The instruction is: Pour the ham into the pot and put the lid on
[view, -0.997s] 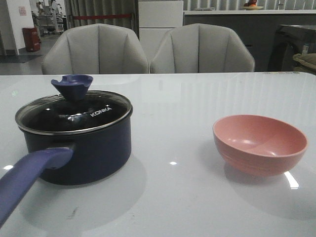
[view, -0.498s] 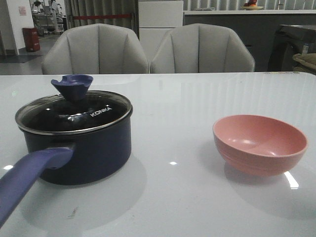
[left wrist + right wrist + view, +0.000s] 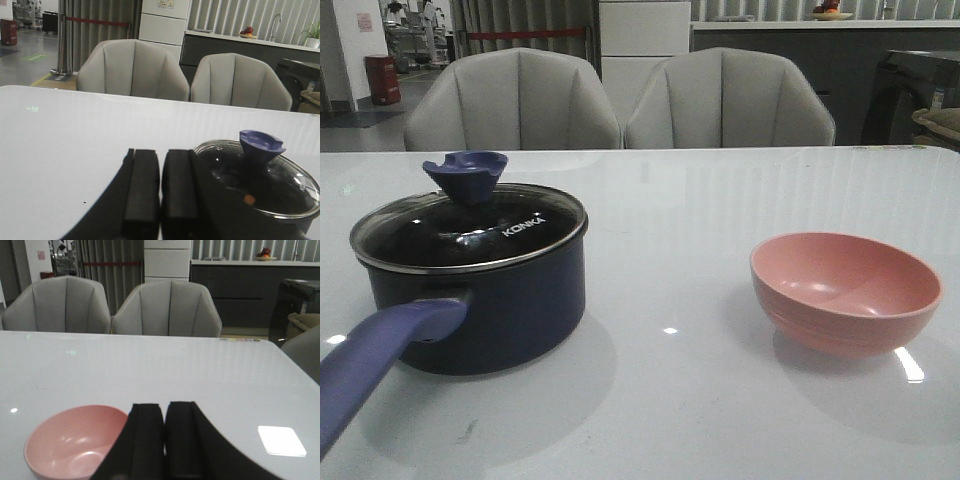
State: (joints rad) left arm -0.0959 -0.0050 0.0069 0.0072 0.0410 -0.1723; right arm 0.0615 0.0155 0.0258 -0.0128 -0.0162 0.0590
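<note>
Pot covered by lid; pink bowl empty; both claws nearly closed on nothing.

The pot (image 3: 480, 300) stands on the table (image 3: 700, 400) just beside the left claw (image 3: 160, 187), with the lid (image 3: 470, 228) seated on its rim. One orange piece of ham (image 3: 248, 199) shows through the glass. The pink bowl (image 3: 846, 290) sits just beside the right claw (image 3: 164, 432), its interior bare. Each claw's fingers are nearly together.

Navy pot (image 3: 490, 300) upright, table's left, purple handle toward camera; KONKA glass lid (image 3: 470, 228) seated on it; orange ham (image 3: 248, 199) piece visible inside.
</note>
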